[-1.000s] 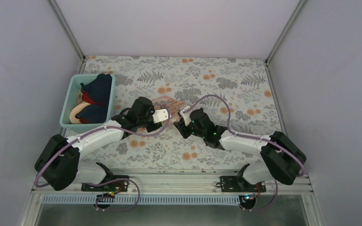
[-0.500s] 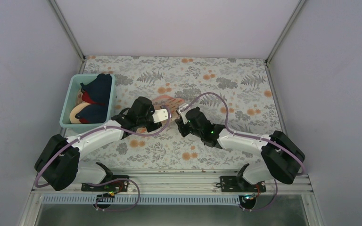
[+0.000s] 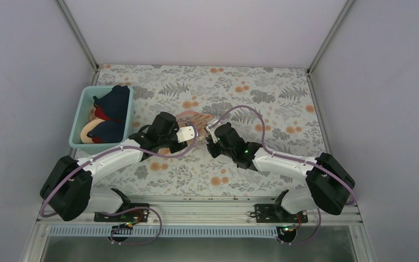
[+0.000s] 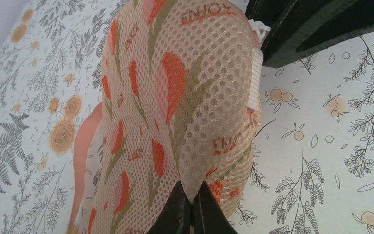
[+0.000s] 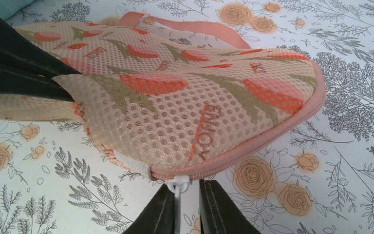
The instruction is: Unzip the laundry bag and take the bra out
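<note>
The laundry bag (image 3: 195,117) lies at the table's middle, a peach mesh pouch with orange flowers, zipped shut. My left gripper (image 3: 191,132) is shut on a pinched fold of its mesh (image 4: 193,187) and holds that edge raised. My right gripper (image 5: 185,189) is at the bag's zipper end (image 3: 209,132). Its jaws stand narrowly apart, and the white zipper pull (image 5: 177,191) hangs between them against the left finger. The pink loop (image 5: 195,27) lies behind the bag (image 5: 175,87). The bra is hidden.
A teal bin (image 3: 80,118) stands at the left and holds navy-and-red bras (image 3: 113,102) and a beige one (image 3: 90,131). The floral tablecloth (image 3: 262,93) covers the table. Grey walls close in the left, right and back.
My right gripper has moved a little to the back, up to the bag's zipper end. My left gripper has kept its hold and not moved.
</note>
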Available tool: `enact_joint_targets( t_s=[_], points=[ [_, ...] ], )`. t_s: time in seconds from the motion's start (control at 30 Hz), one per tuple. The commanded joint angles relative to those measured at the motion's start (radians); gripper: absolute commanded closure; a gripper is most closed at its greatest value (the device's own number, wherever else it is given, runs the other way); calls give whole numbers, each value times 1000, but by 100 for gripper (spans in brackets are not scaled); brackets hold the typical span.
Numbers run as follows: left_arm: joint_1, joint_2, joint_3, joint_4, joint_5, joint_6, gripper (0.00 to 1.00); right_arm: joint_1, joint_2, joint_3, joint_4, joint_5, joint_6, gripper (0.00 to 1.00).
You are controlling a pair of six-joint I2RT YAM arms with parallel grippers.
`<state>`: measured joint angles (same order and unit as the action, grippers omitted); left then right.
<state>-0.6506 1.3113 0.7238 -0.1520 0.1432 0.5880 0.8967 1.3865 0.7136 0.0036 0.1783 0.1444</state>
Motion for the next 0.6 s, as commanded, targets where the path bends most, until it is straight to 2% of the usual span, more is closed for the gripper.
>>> enact_joint_targets(
  t_s=[0.0, 0.17, 0.37, 0.57],
  points=[
    [2, -1, 26, 8, 22, -11, 98, 10, -6, 34, -18, 43, -20, 86],
    [2, 1, 26, 8, 24, -13, 98, 8, 0, 45, -31, 28, -41, 96],
    [2, 0, 19, 12, 14, 1, 98, -9, 3, 51, -57, 26, -39, 96],
    [2, -1, 4, 18, -2, 29, 98, -123, -9, 28, -96, -42, -10, 96]
  ],
)
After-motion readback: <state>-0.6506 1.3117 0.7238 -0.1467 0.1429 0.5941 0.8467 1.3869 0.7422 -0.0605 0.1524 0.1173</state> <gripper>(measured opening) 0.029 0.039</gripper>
